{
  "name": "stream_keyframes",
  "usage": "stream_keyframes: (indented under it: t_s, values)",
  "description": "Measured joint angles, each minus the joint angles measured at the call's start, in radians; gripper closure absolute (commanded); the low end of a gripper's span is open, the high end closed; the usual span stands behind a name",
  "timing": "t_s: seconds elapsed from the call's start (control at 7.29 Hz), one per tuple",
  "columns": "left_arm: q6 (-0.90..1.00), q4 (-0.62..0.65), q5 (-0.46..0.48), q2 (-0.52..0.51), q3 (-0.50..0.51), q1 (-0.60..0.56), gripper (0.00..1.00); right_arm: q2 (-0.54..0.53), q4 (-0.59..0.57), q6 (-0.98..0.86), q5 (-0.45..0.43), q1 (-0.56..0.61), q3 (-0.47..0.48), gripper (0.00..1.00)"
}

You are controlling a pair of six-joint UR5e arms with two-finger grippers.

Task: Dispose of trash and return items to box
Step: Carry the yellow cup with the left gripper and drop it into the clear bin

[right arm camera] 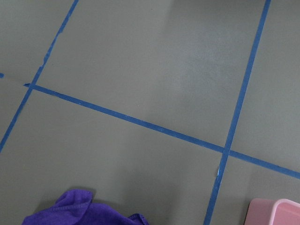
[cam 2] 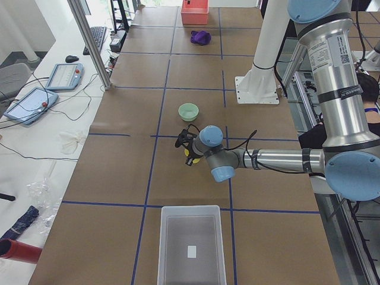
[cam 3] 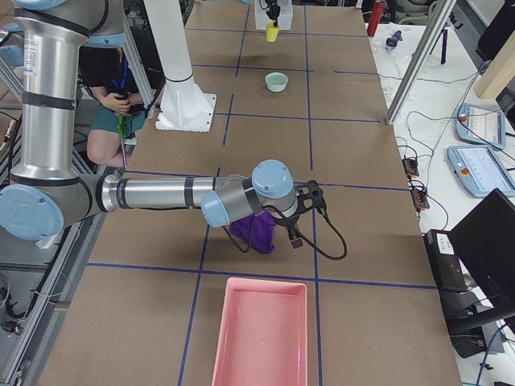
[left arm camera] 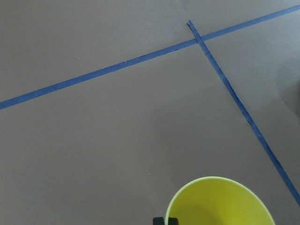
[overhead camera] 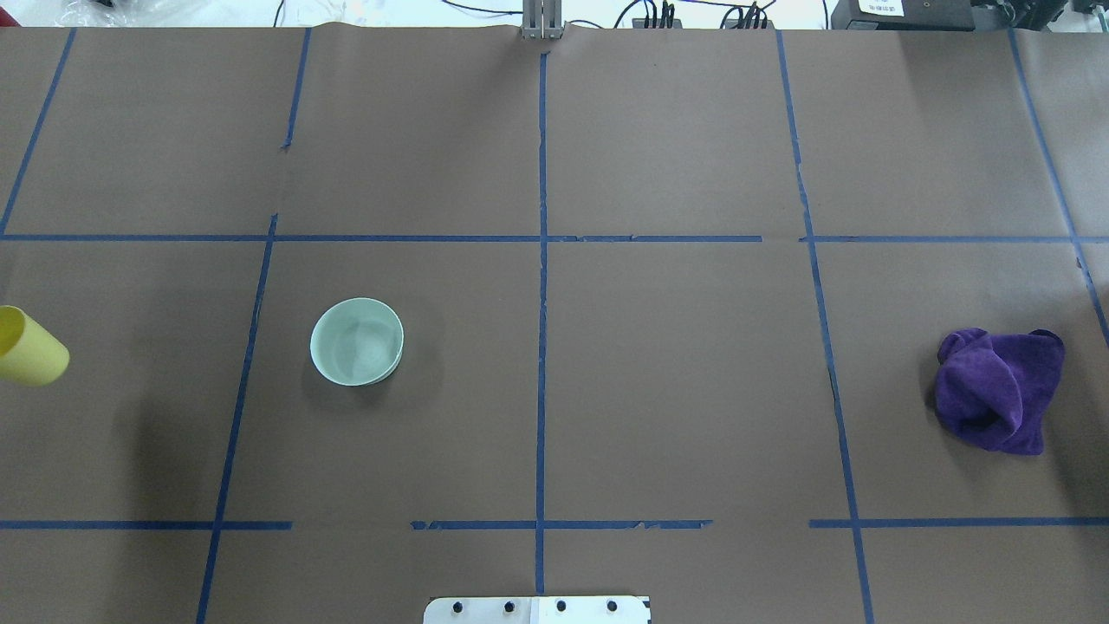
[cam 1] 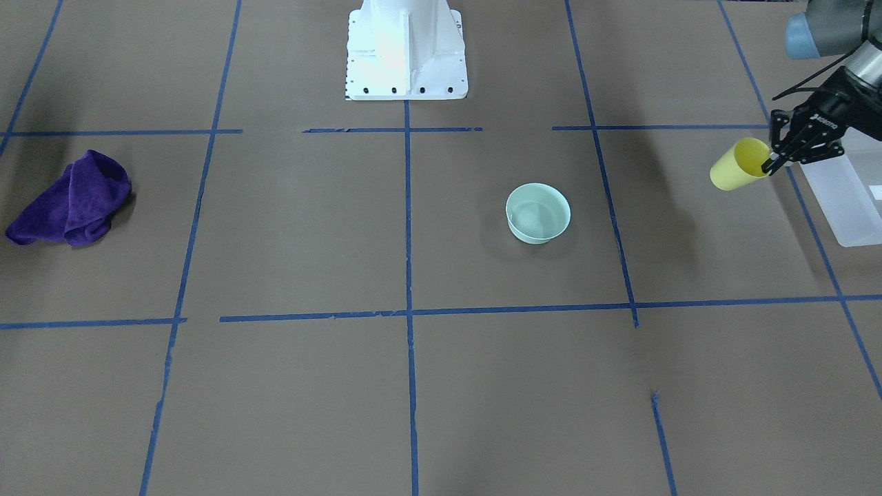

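Yellow cup [cam 1: 734, 165] up in the left jaws, close to the box [cam 1: 846, 201]!

The cup hangs tipped over, clear of the desk [cam 1: 310, 227], near its left end, with the left jaws clamped narrow on the rim, one finger inside and one outside. The frosted white box sits just beyond it, right against the left end edge, open side up, with a small white label [cam 2: 191, 251] showing. The mint-green bowl [cam 1: 538, 213] stands upright on the left half, well apart from the cup and about midway between the front and back edges. Far off by the right end lies a crumpled purple cloth [cam 1: 69, 200], and a pink bin [cam 3: 261, 330] sits at that end edge. The right arm [cam 3: 161, 195] reaches over the cloth; the right jaws are wide open.
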Motion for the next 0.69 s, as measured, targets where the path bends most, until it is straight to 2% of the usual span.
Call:
stream_keyframes:
  t_s: [0.41, 0.69]
  values:
    - [0.476, 0.271, -0.09, -0.006, 0.015, -0.293, 1.0, -0.002, 0.009, -0.001, -0.003, 0.0, -0.002, 0.0]
    - [0.778, 0.377, -0.091, -0.035, 0.101, -0.44, 1.0, -0.002, 0.01, -0.001, -0.005, -0.001, -0.003, 0.0]
